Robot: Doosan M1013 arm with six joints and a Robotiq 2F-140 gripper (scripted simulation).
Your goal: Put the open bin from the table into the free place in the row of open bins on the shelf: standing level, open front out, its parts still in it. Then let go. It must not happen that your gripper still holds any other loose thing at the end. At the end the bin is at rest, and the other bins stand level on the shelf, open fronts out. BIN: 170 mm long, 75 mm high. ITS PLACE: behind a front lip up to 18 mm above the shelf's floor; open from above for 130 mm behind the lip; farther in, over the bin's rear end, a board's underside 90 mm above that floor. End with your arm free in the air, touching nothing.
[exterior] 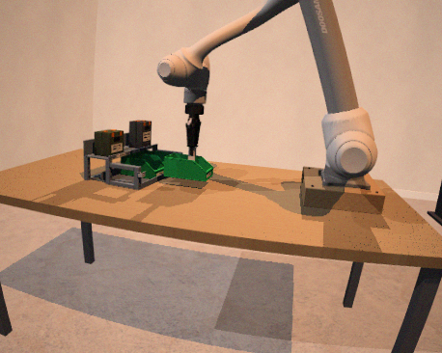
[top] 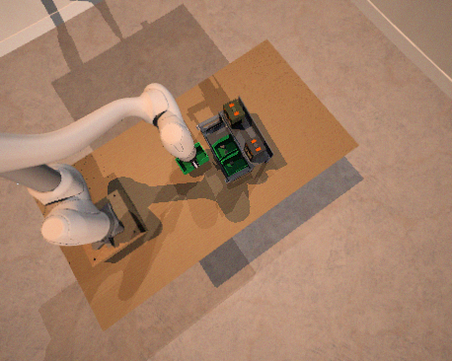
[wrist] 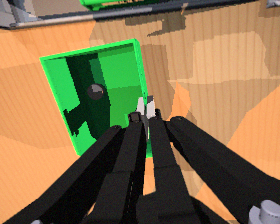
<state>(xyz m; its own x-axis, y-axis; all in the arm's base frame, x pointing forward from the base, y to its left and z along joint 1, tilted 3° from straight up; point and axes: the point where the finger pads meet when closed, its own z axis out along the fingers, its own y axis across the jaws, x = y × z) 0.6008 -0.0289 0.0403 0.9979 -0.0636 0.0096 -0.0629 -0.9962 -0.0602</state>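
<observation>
The jaws (top: 194, 162) (exterior: 192, 154) are pressed almost together, pinching one thin side wall of the green open bin (top: 185, 165) (exterior: 179, 169) (wrist: 66, 100), which hangs just above the bench (top: 306, 123) (exterior: 227, 212) (wrist: 216, 55), outside the shelf (top: 258, 127) (exterior: 137, 178) (wrist: 116, 16). Its shadow lies apart below it, and its low front faces the robot's base. Inside sits a round, dark grey part (wrist: 95, 91) with a dull sheen. The shelf, a grey frame of straight bars and posts, stands near the bin's rear end, its front lip running across the way in. Two green bins, a middle one (top: 225, 147) and an end one (top: 234, 165), stand side by side in its row; the free place is at the other end, beside the middle one. Above and behind the row, two boxy, dark olive-brown blocks rest on the upper board: one block (top: 233, 110) (exterior: 108, 142) toward the free end, the other block (top: 255, 147) (exterior: 140, 133) toward the filled end, both with orange marks on top and pale labels on a side. The bin's plastic-looking walls are bright and smooth, crossed inside by hard shadow; the bench has fine wood grain. The pale, rounded arm (top: 84, 118) (exterior: 333, 58) stands on a squared brown block (top: 95, 258) (exterior: 343, 200).
</observation>
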